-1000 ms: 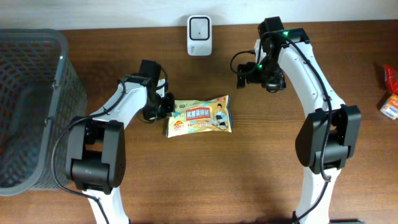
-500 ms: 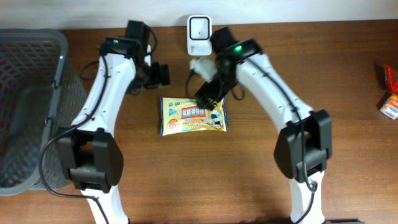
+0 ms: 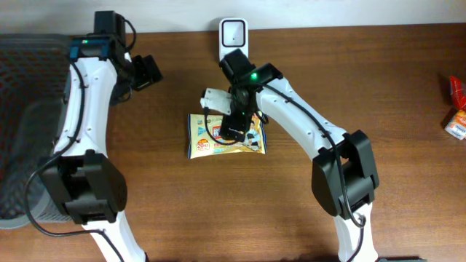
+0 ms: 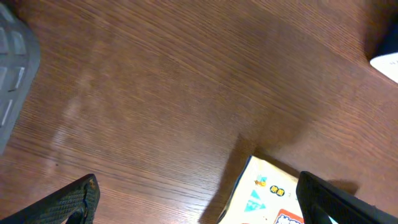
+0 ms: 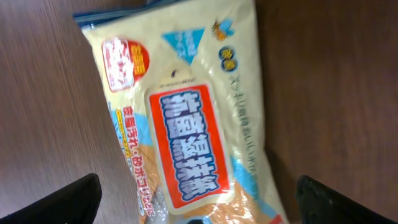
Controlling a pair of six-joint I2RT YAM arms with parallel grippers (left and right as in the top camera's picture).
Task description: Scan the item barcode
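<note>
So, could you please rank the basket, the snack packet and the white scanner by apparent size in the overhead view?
Largest to smallest:
1. basket, even though cropped
2. snack packet
3. white scanner

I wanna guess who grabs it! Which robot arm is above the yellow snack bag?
The right arm: the right end effector hovers over the yellow snack bag, while the left end effector is off over bare table.
</note>
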